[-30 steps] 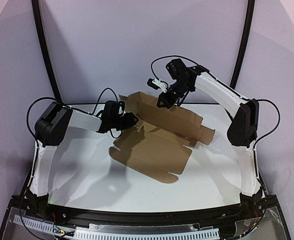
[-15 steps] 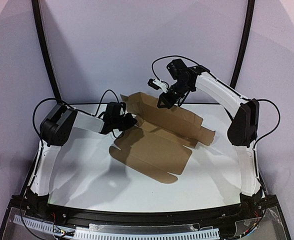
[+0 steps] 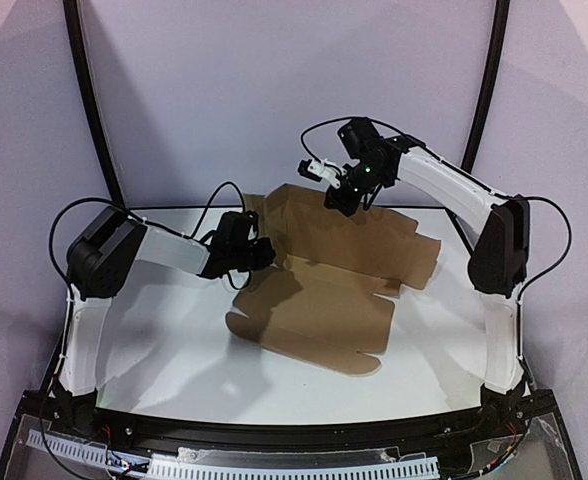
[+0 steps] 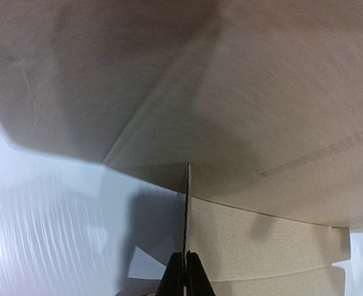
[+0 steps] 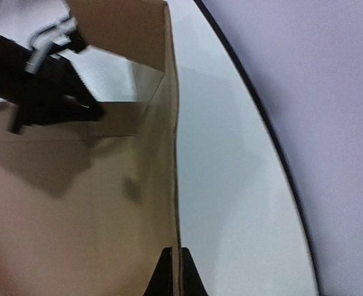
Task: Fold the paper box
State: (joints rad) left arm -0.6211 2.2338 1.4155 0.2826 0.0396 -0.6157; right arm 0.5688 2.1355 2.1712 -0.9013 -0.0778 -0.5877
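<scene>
- Around the middle of the white desk (image 3: 174,340), reaching toward 1 o'clock: the paper box (image 3: 319,300), plain brown unprinted cardboard, opened out and only partly folded.
- Nearest panel flat on the desk toward 6 o'clock. Far panel raised toward 12 o'clock, with a side flap standing at its 10 o'clock corner.
- At 3 o'clock of the box, a flap with a notched outline, lying low near the desk.
- At 9 o'clock of the box, the left pincer (image 3: 262,252) — closed tight on the cardboard's left edge, with the left arm (image 3: 164,245) reaching in low from 8 o'clock.
- From the left wrist: left pincer (image 4: 185,268) at 6 o'clock, both tips pressed together on a thin upright edge of the paper box (image 4: 243,123).
- Also there: creased panels across the upper part, rather blurred, and bare desk (image 4: 45,234) at 8 o'clock.
- At 12 o'clock of the box, the right pincer (image 3: 341,198) — held above the desk, clamped on the top rim of the raised far panel. Right arm (image 3: 444,185) arching in from 3 o'clock.
- From the right wrist: right pincer (image 5: 173,271) narrow at 6 o'clock, nipping the rim of the paper box (image 5: 76,203).
- Cardboard wall running away toward 12 o'clock, with a flap bent across at the top.
- Desk (image 5: 231,185) toward 3 o'clock, bounded by a dark curved rim.
</scene>
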